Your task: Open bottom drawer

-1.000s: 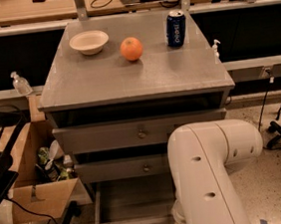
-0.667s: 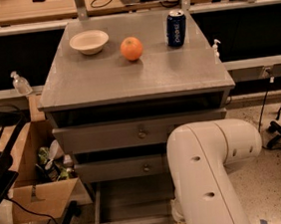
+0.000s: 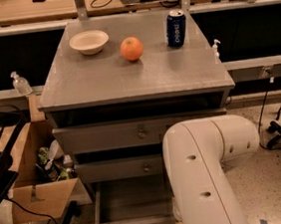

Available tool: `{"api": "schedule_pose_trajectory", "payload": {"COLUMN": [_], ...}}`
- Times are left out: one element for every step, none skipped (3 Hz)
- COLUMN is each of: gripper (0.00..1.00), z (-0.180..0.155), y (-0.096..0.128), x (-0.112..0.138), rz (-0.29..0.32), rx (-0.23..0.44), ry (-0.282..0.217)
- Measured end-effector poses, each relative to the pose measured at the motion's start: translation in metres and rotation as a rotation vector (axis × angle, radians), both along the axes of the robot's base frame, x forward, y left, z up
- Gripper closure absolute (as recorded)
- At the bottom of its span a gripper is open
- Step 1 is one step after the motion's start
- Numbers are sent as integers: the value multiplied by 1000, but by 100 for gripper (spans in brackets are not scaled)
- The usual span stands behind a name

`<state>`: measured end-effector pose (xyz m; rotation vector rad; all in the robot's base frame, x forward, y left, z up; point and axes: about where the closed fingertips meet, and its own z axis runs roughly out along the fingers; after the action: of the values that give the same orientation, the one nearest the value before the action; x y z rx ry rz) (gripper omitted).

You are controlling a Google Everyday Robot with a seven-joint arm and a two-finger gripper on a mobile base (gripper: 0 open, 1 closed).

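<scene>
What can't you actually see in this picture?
In the camera view:
Gripper: out of sight, behind the white arm or below the picture's bottom edge.
Bottom drawer: right part hidden by the arm; front cut off by the bottom edge, knob unseen.
Cardboard box contents: too dim.

Cream-white arm [image 3: 207,174], rounded elbow, small dark holes; claw out of view.

Grey bottom drawer [image 3: 133,207] pulled open, gripper hidden
</scene>
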<state>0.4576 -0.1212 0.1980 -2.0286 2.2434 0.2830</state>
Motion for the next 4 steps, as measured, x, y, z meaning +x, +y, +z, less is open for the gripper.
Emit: {"api": "schedule_pose_trajectory", "payload": {"gripper": [16,47,71,94], "z": [-15,-21,-6,10], "y": [7,13,15,15], "x": [-3,-7,-17,-51], "rz": [29,27,-4,-60], "rx": [-7,-14,-34,-29], "ry": [21,36,39,92]}}
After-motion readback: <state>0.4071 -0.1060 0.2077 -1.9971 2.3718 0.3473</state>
